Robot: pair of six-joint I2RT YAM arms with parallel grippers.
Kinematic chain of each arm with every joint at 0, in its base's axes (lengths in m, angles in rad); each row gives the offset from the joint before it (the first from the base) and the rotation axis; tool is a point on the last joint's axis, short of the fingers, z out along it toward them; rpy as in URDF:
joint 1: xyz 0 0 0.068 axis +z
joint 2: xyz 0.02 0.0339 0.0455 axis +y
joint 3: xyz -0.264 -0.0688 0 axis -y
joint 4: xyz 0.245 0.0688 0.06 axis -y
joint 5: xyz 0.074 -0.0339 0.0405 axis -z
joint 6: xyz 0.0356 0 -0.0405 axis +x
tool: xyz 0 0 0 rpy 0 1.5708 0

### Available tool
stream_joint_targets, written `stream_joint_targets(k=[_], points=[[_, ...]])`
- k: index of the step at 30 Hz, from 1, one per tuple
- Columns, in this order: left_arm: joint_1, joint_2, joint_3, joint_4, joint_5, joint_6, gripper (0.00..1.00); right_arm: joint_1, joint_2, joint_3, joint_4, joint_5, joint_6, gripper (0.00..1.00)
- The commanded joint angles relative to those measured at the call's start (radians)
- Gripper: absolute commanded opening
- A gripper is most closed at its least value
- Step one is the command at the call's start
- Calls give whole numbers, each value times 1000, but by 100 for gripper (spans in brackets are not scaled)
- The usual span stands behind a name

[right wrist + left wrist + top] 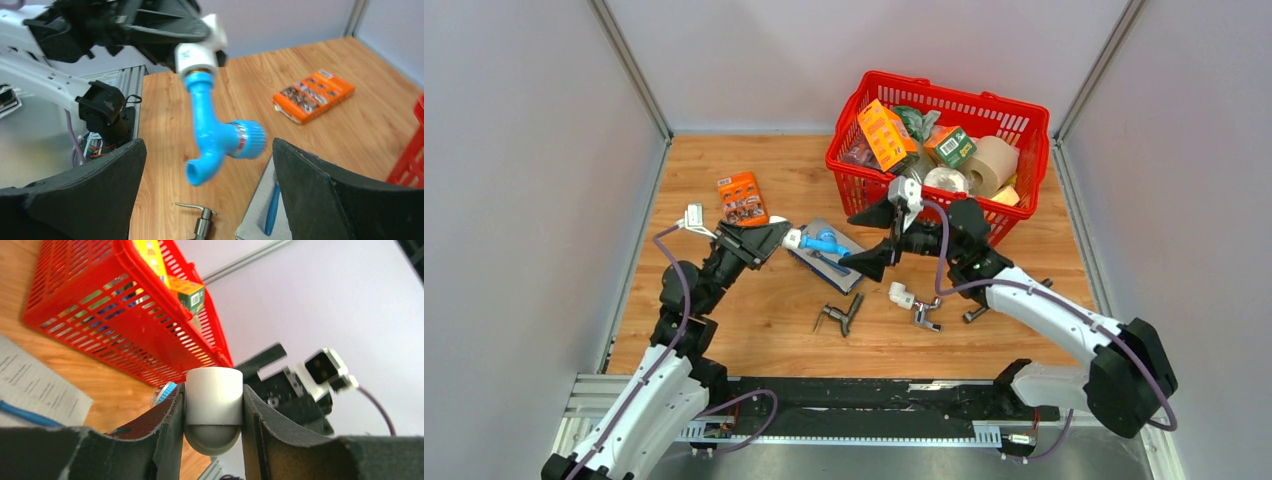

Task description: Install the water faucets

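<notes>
- Firstly, nearest the arm bases, a dark grey metal tap [842, 315] and a chrome tap with a white elbow [914, 305] lie loose on the wooden counter [754, 330]; neither belongs to this step.
- Next out, the left gripper [214, 390] pinches a short white plastic end fitting [214, 405] between its pads, above a grey printed sheet [35, 385]; the small light-blue plastic faucet [215, 135] hangs from that fitting in the air, between the two grippers.
- Facing it, the right gripper [208, 142] is spread wide, one finger on either side of the blue body and touching neither.
- Judging by this, the step in hand is threading the faucet into the fitting; to do it well, the right gripper should close squarely on the blue body beside the ribbed handle, not on the spout tip; the turn should run about the fitting's own axis, since any tilt risks a crossed thread; the left pinch must be firm enough that the fitting does not spin along.
- Farther off, a flat orange packet [742, 198] lies on the counter; farthest, a red plastic basket [842, 150] holds boxes and rolls.
</notes>
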Motion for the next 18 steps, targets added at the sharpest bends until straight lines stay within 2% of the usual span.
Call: stream_joint_targets(k=[1, 6, 13, 18], points=[[5, -28, 6, 128, -47, -111, 0, 134, -108, -11, -25, 143, -255, 100], [3, -9, -2, 194, -23, -177, 0, 194, -73, -6, -8, 269, -309, 100], [3, 10, 0, 259, 6, -200, 0, 196, 19, -9, 82, 305, -266, 100], [3, 34, -17, 335, 23, -196, 0, 194, 60, 9, 125, 273, -147, 84]])
